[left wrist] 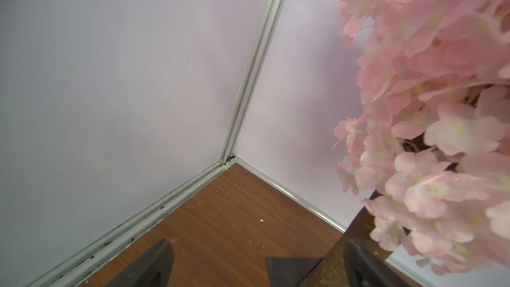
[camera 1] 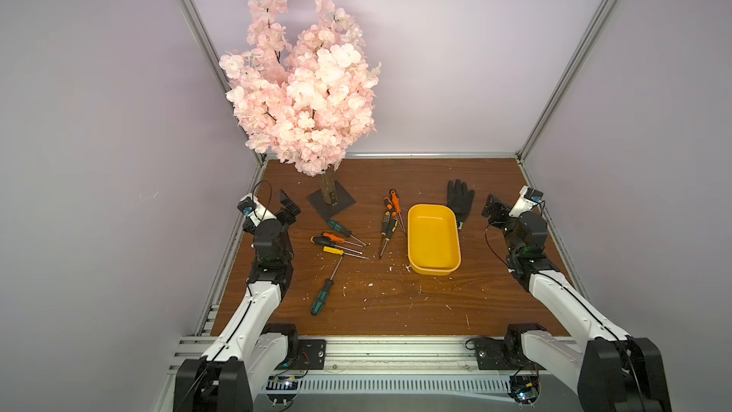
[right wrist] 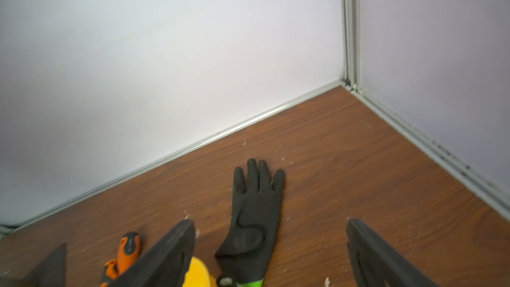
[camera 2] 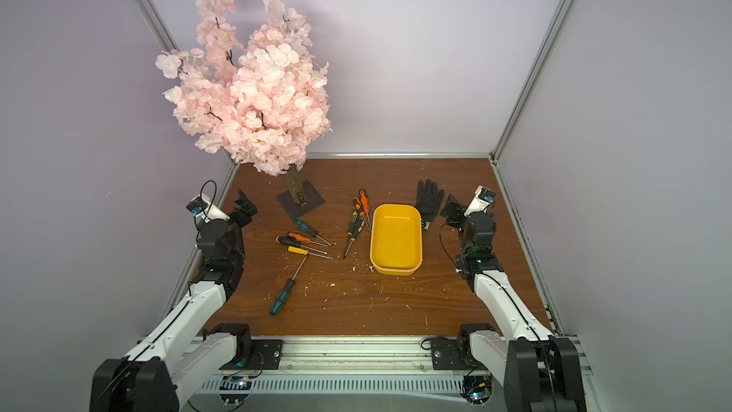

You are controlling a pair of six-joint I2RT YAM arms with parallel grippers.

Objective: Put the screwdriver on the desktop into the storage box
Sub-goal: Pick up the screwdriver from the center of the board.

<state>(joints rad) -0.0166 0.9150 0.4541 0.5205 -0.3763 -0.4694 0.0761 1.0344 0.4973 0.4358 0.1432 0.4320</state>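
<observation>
Several screwdrivers lie on the brown desktop (camera 1: 396,303). One cluster (camera 1: 334,241) sits left of centre, with a large green-handled screwdriver (camera 1: 321,297) nearer the front. Orange and black-yellow ones (camera 1: 390,217) lie against the left side of the yellow storage box (camera 1: 433,243), which holds nothing. My left gripper (camera 1: 290,208) hangs open at the left edge by the tree's base, nothing between its fingers (left wrist: 154,266). My right gripper (camera 1: 493,208) is open right of the box. In the right wrist view the box's corner (right wrist: 198,271) and an orange handle (right wrist: 128,247) show.
A pink blossom tree (camera 1: 305,89) stands at the back left on a dark square plate (camera 1: 340,204). A black glove (camera 1: 459,200) lies flat behind the box, under my right gripper's line of sight. Walls and aluminium rails (camera 1: 546,231) close three sides. White flecks dot the board.
</observation>
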